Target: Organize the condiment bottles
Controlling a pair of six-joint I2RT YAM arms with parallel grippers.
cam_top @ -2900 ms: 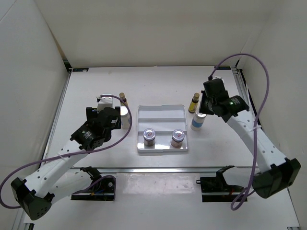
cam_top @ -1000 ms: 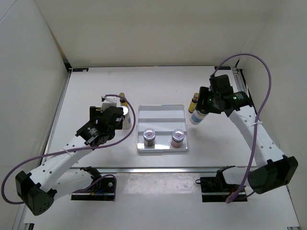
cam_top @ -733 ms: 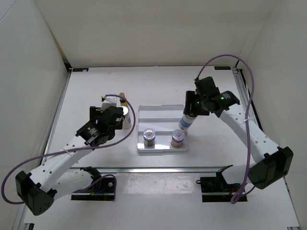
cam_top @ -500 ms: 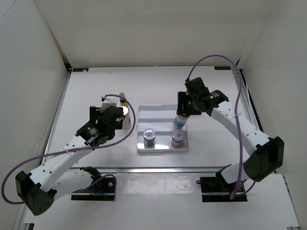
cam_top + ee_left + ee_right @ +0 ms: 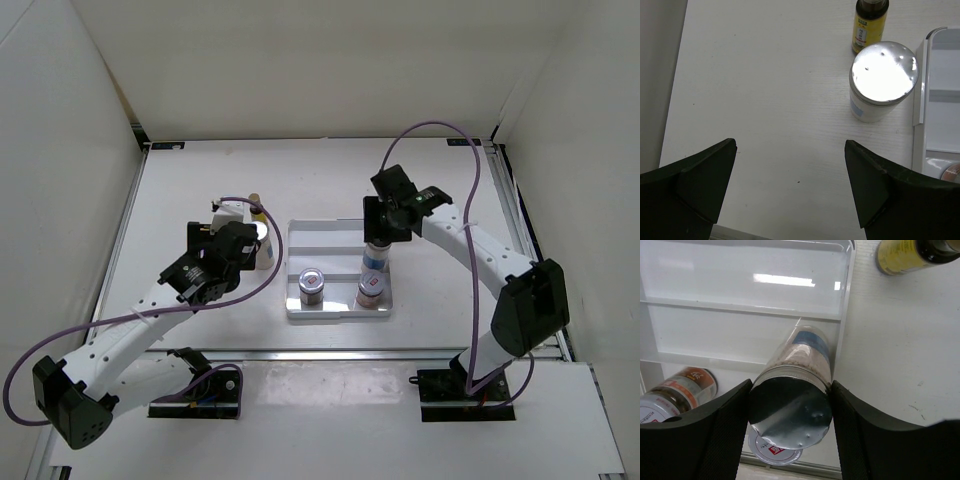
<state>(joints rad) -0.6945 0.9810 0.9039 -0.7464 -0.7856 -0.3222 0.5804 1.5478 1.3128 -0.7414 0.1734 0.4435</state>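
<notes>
One white cylinder [image 5: 801, 359] with a silvery lid is pinched between the fingers [image 5: 722, 432] of the right pincer [image 5: 790, 415]. It is over the right end of the white stepped tray [image 5: 740, 290], close to that tray's right rim. The wrist view shows it leaning, with a blue label and speckled contents. We cannot tell whether its base touches the tray. From above, the same cylinder [image 5: 375, 258] shows just behind the right-hand short jar [image 5: 371, 287]. The other short jar [image 5: 312, 284] is towards the tray's left end, and both sit in its near row.

The right wrist view also shows a slim yellow bottle [image 5: 912, 252] on the table [image 5: 200, 180], beyond the tray's far right corner. The right arm covers that spot in the top view.

Left of the tray, the second white cylinder [image 5: 883, 80] stands upright just beside the rim. The second yellow bottle [image 5: 870, 22] is just behind it (in the top view the left arm half hides the cylinder [image 5: 262, 240]). The left pincer [image 5: 790, 185] is spread wide with nothing between its fingers [image 5: 695, 185]. It is above bare table, further left of the tray than that cylinder and apart from it.
</notes>
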